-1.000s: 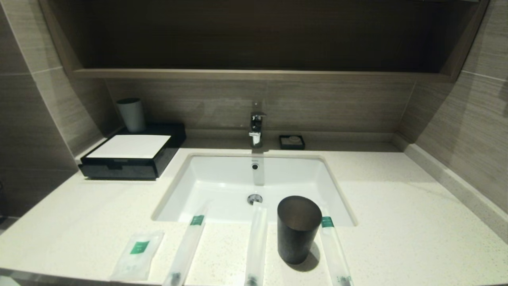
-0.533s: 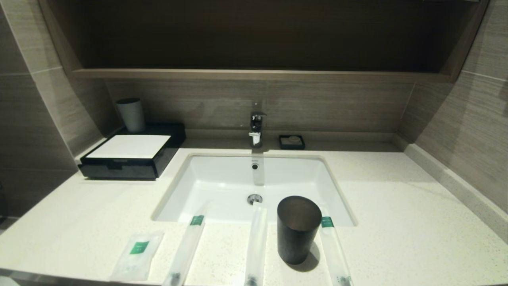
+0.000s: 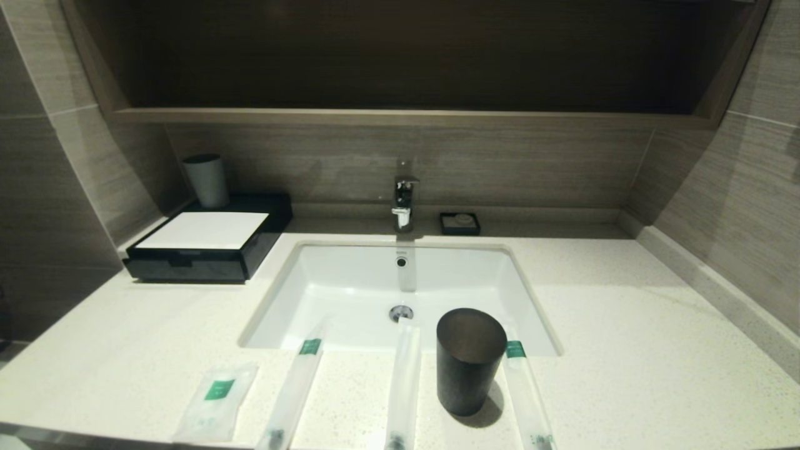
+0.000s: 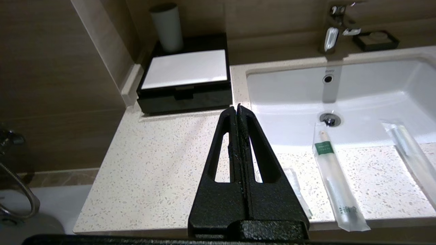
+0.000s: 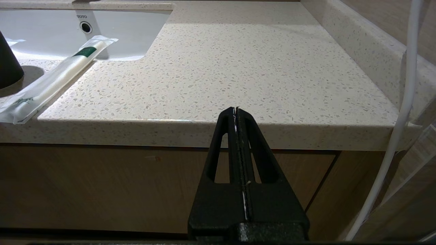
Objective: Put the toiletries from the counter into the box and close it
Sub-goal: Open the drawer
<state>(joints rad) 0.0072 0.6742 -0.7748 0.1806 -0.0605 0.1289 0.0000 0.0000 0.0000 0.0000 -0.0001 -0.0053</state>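
Three long translucent sachets lie along the counter's (image 3: 625, 350) front edge: left (image 3: 294, 394), middle (image 3: 403, 381), right (image 3: 528, 400). A shorter flat sachet (image 3: 215, 400) lies at front left. The black box (image 3: 206, 240) with a white top stands at back left, its drawer shut. Neither gripper shows in the head view. My left gripper (image 4: 237, 107) is shut and empty, above the counter's front left, with the short sachet (image 4: 299, 194) partly behind it and a long sachet (image 4: 335, 183) beside it. My right gripper (image 5: 236, 109) is shut and empty, below the counter's front right edge.
A dark cylindrical cup (image 3: 470, 359) stands between the middle and right sachets. The white sink basin (image 3: 350, 281) sits mid-counter with a tap (image 3: 404, 200) behind it. A small black soap dish (image 3: 459, 223) is behind the sink. A grey cup (image 3: 206, 180) stands on the box's back.
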